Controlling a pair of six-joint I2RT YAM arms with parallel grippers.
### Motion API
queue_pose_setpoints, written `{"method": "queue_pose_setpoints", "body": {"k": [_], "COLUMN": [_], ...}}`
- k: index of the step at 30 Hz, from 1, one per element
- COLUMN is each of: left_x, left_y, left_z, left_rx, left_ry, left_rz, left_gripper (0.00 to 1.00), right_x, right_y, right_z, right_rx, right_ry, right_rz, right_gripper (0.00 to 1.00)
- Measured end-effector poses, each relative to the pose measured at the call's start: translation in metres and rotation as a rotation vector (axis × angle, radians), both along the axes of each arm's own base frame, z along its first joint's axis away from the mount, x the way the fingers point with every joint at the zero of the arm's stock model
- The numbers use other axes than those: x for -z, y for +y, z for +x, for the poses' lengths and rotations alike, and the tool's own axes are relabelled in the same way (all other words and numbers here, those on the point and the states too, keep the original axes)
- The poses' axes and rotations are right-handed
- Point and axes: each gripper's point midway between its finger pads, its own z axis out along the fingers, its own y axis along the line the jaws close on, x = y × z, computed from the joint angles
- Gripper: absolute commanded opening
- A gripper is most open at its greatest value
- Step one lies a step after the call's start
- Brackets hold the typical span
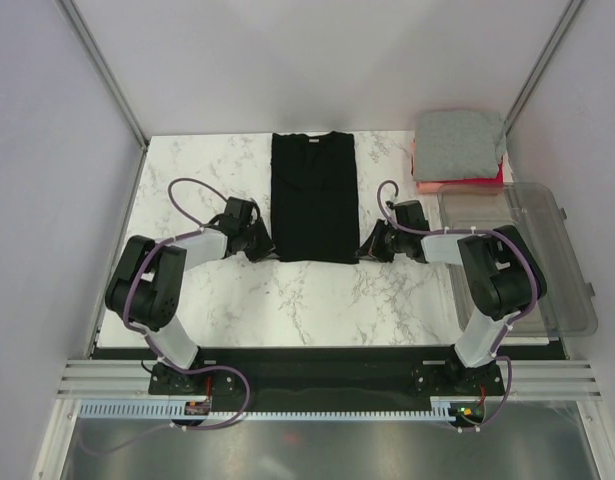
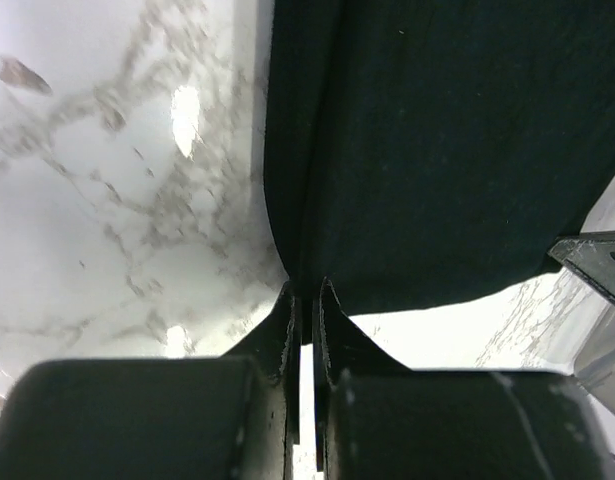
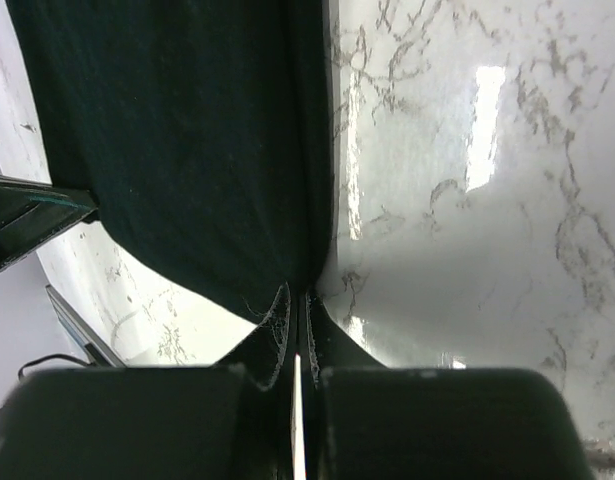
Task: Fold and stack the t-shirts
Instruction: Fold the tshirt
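Observation:
A black t-shirt (image 1: 314, 195) lies as a long narrow strip down the middle of the marble table, sleeves folded in, collar at the far end. My left gripper (image 1: 268, 247) is shut on its near left corner; in the left wrist view the cloth (image 2: 437, 150) runs into the pinched fingertips of that left gripper (image 2: 306, 292). My right gripper (image 1: 364, 249) is shut on the near right corner, and the dark fabric (image 3: 187, 140) meets the closed tips of the right gripper (image 3: 298, 297). A folded grey t-shirt (image 1: 459, 140) rests on a folded red-pink one (image 1: 467, 181) at the far right.
A clear plastic bin (image 1: 522, 250) stands along the right edge of the table, just right of my right arm. Grey walls close in the table on both sides and at the back. Bare marble (image 1: 317, 300) lies between the shirt's hem and the arm bases.

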Motion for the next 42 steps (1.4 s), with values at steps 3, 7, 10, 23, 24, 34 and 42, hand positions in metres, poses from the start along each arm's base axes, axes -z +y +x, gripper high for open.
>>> {"method": "queue_pose_setpoints", "body": {"k": [3, 7, 10, 23, 24, 34, 42], "left_x": [-0.004, -0.024, -0.050, -0.127, -0.125, -0.144, -0.204], "left_y": [-0.006, -0.030, -0.053, -0.048, -0.046, -0.035, -0.033], "left_z": [-0.009, -0.038, -0.072, -0.190, -0.195, -0.209, -0.157], "left_rx": [0.018, 0.083, 0.147, 0.186, 0.186, 0.157, 0.041], "left_ry": [-0.003, -0.026, -0.068, -0.150, -0.139, -0.138, -0.279], "left_rz": [0.028, 0.044, 0.044, -0.085, -0.087, -0.063, 0.035], "left_gripper": [0.02, 0.02, 0.02, 0.02, 0.02, 0.02, 0.02], "right_x": [-0.002, -0.018, -0.043, -0.121, -0.121, -0.145, -0.197], "right_y": [-0.002, -0.005, -0.008, -0.034, -0.034, -0.042, -0.037], "right_z": [-0.007, -0.031, -0.056, -0.171, -0.181, -0.195, -0.124], "right_rx": [0.000, -0.022, -0.044, -0.036, -0.038, 0.005, 0.040], "right_ry": [0.007, 0.011, -0.022, -0.137, -0.124, -0.067, -0.167], "right_rz": [-0.005, -0.030, -0.039, 0.048, 0.056, 0.027, -0.122], "right_gripper": [0.00, 0.00, 0.00, 0.00, 0.00, 0.00, 0.00]}}
